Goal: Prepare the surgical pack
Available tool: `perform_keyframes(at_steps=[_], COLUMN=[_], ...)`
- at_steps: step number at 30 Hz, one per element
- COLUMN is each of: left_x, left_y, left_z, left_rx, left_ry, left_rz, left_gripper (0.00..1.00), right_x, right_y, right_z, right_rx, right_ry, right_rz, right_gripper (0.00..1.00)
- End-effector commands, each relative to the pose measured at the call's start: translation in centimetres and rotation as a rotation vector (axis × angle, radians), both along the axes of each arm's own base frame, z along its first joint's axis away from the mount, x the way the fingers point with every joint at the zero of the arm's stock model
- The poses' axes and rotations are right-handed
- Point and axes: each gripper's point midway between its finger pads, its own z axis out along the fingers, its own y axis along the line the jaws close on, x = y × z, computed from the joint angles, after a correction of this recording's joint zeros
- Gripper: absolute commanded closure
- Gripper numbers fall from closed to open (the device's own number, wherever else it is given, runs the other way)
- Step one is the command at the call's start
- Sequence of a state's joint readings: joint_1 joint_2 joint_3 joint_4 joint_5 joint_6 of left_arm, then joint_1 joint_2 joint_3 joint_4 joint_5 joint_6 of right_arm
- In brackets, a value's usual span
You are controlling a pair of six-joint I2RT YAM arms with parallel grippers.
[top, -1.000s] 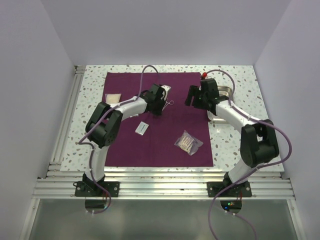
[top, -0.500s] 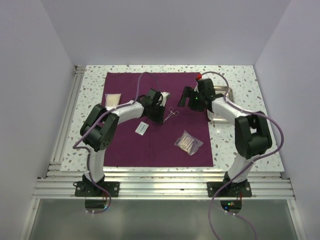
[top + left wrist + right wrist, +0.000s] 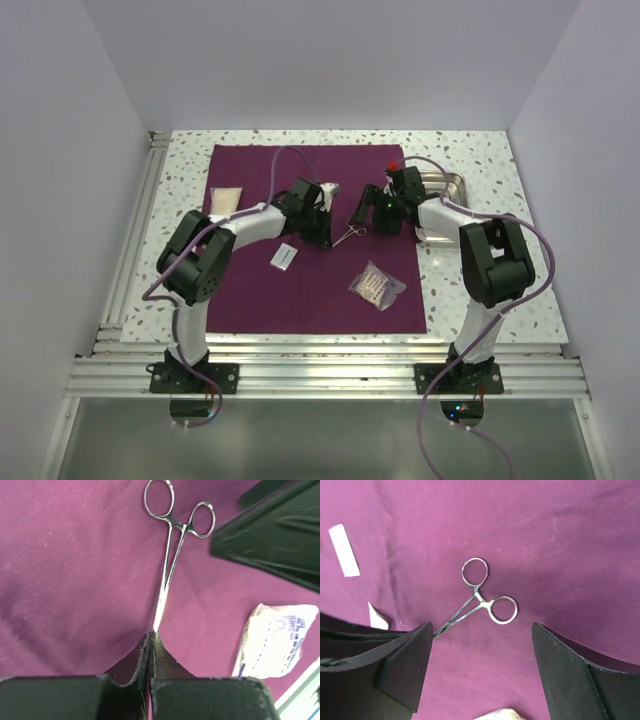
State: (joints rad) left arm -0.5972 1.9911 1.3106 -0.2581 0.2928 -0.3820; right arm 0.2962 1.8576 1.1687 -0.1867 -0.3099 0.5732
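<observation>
"Where was the maroon cloth (image 3: 300, 290)?"

"Spread flat as one big square on the bench (image 3: 480, 290), between the two arms."

"What was on it?"

"A steel clamp (image 3: 169, 565) near the middle, ring handles toward the right arm. I could not tell whether it lay on the cloth or hung just above. A clear packet (image 3: 377, 285) lay nearer the front, a small white packet (image 3: 284, 256) to its left, and a beige pad (image 3: 224, 198) at the far left edge."

"And the left end effector (image 3: 151, 639)?"

"Clenched on the clamp's tip, fingers pressed together."

"The other?"

"The right end effector (image 3: 481, 630) was released, fingers spread wide either side of the ring handles, touching neither. A steel tray (image 3: 455, 186) sat just beside the cloth's far right corner."
</observation>
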Motion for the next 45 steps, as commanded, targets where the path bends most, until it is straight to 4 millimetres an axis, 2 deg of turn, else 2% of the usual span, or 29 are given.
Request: perform_keyframes(at_steps=[1,9,15,17,18,21,23,27,29,30,31,34,40,45], left_x=[0.7,0.6,0.5,0.5,0.5,0.4,0.4,0.3,0.5,0.6,0.7,0.4,-0.4,-0.6], left_y=[-1.5,-1.7,-1.7,-1.6,-1.5,-1.6,-1.6,-1.5,-1.3,-1.2,-1.4,-1.6,-0.9,-0.1], left_z=[4.1,4.8,4.7,4.6,4.5,4.5,4.4,4.2,3.8,3.6,3.5,3.0,1.7,0.3], left_rx=[-0.096,-0.113,-0.115,-0.114,-0.112,-0.114,-0.111,-0.084,-0.014,0.012,0.040,0.093,0.172,0.245], left_ry=[-0.069,-0.071,-0.067,-0.068,-0.065,-0.067,-0.071,-0.082,-0.109,-0.121,-0.136,-0.153,-0.148,-0.144], left_rz=[-0.011,-0.013,-0.012,-0.010,-0.008,-0.009,-0.009,-0.011,-0.005,-0.003,-0.003,-0.020,-0.035,-0.032], left_gripper=[1.00,1.00,1.00,1.00,1.00,1.00,1.00,1.00,0.90,0.83,0.71,0.57,0.51,0.50], right_x=[0.2,0.1,-0.1,-0.4,0.0,-0.7,-0.8,-1.5,-2.2,-1.7,-1.8,-1.7,-2.3,-2.4], right_y=[0.5,0.0,0.1,-0.5,-0.4,-0.4,-0.7,-0.1,0.0,-0.6,-0.8,-0.6,-1.7,-2.7], right_z=[0.0,-0.4,0.6,0.4,1.1,1.4,1.7,3.2,3.2,3.6,3.5,3.7,3.1,4.0], right_rx=[0.034,-0.002,0.012,-0.020,-0.016,-0.013,-0.031,-0.047,-0.074,-0.094,-0.105,-0.098,-0.123,-0.116], right_ry=[-0.003,-0.010,-0.001,0.046,0.060,0.126,0.116,0.105,0.137,0.121,0.131,0.123,0.132,0.106], right_rz=[0.009,0.014,0.001,-0.044,-0.074,-0.169,-0.230,-0.349,-0.376,-0.409,-0.418,-0.407,-0.456,-0.525], right_gripper=[0.17,0.20,0.17,0.16,0.15,0.12,0.11,0.12,0.12,0.13,0.13,0.13,0.13,0.13])
